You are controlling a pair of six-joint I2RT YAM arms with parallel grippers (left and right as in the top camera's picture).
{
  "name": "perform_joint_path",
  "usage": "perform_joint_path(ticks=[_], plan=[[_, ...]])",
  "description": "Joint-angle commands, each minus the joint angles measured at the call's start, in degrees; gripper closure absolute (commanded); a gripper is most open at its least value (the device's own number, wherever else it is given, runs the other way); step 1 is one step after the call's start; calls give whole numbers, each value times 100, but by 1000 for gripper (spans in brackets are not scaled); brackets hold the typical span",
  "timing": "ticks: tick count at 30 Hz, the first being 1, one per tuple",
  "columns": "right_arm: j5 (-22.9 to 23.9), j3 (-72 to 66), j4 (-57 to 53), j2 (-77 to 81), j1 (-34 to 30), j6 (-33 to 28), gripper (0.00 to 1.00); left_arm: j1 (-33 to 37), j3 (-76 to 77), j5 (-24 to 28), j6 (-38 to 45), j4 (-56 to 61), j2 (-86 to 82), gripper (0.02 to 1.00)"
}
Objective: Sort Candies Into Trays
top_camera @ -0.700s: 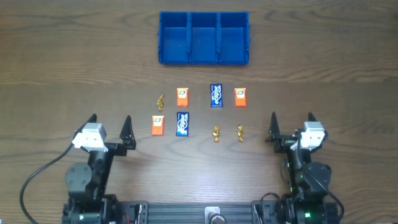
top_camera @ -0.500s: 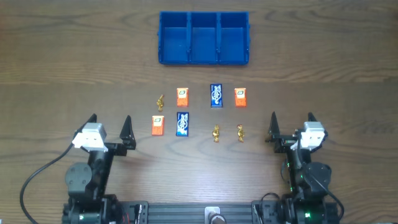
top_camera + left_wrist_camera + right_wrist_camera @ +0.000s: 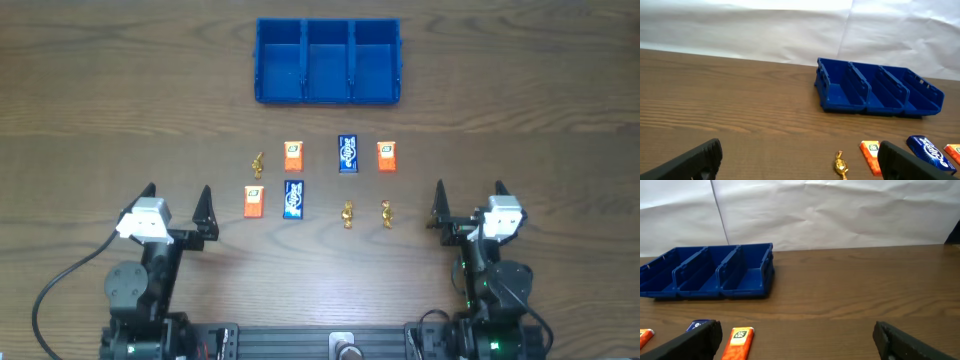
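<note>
A blue tray with three compartments stands at the back middle of the wooden table; it also shows as the tray and the tray. In front of it lie three orange packs, two blue packs and three gold-wrapped candies. My left gripper stands open near the front left, short of the candies. My right gripper stands open at the front right, also apart from them.
A white backdrop rises behind the table's far edge. Bare wood lies to the left and right of the candy group and between the candies and the tray.
</note>
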Motion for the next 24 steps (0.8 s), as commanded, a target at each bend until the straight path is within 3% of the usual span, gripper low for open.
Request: perform_joint_path(ticks=[1, 24], plan=[[94, 2, -44, -46, -24, -92, 3, 35, -142, 59, 61, -131, -35, 20], [94, 2, -46, -46, -24, -92, 3, 33, -140, 81, -72, -131, -31, 20]])
